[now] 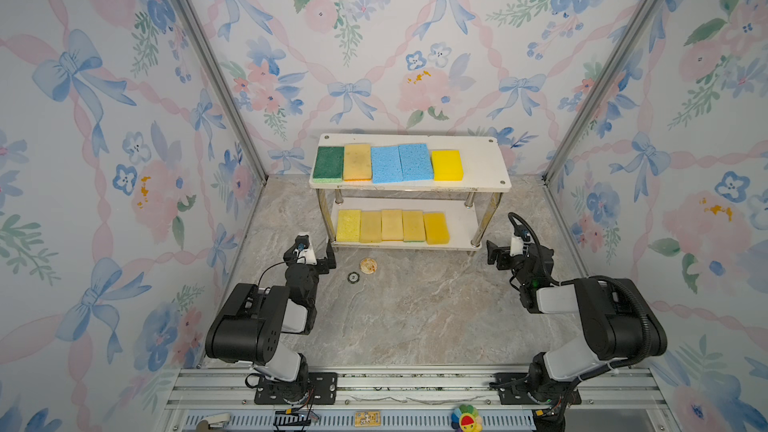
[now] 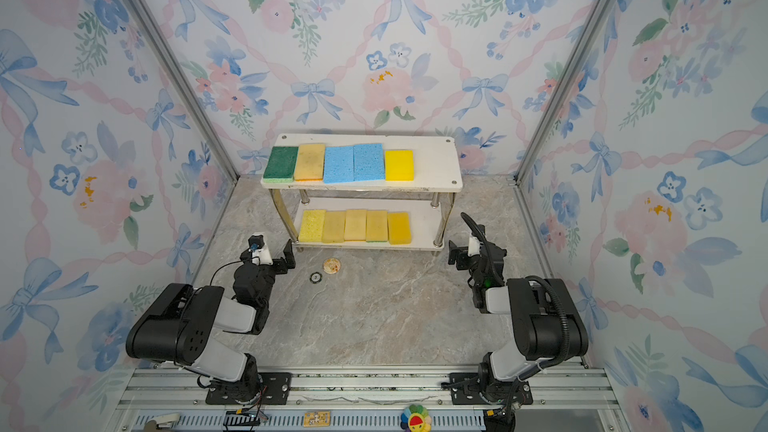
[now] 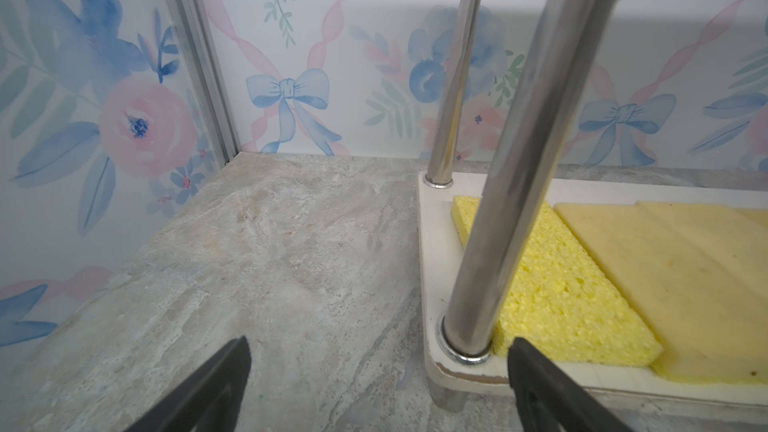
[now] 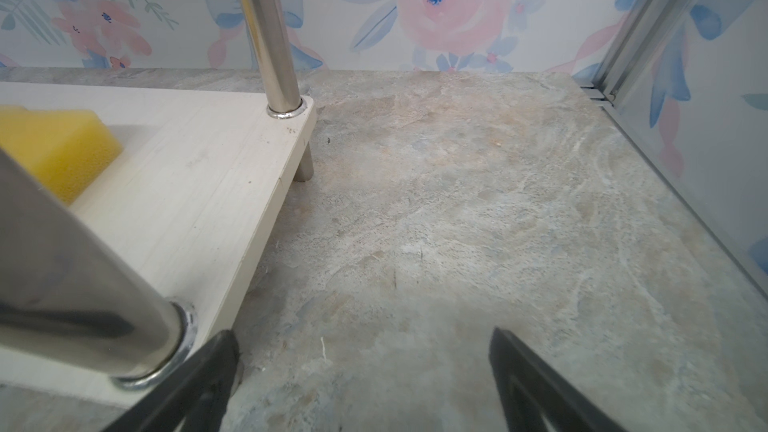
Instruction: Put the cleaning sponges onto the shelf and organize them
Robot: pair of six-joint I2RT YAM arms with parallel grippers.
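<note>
The shelf (image 1: 482,164) (image 2: 436,164) stands at the back of the floor. Its top board carries a green sponge (image 1: 328,163), a pale yellow one (image 1: 357,161), two blue ones (image 1: 386,164) (image 1: 415,161) and a bright yellow one (image 1: 446,164). Several yellow sponges (image 1: 390,225) (image 2: 355,225) lie in a row on the lower board. My left gripper (image 1: 326,259) (image 3: 380,342) is open and empty by the shelf's front left post (image 3: 519,160), beside a yellow sponge (image 3: 561,284). Open and empty too, my right gripper (image 1: 495,255) (image 4: 363,332) hovers off the front right corner (image 4: 199,184).
Two small round discs (image 1: 368,265) (image 1: 353,277) lie on the marble floor in front of the shelf. Flowered walls close in both sides and the back. A metal rail with a colourful toy (image 1: 465,419) runs along the front edge.
</note>
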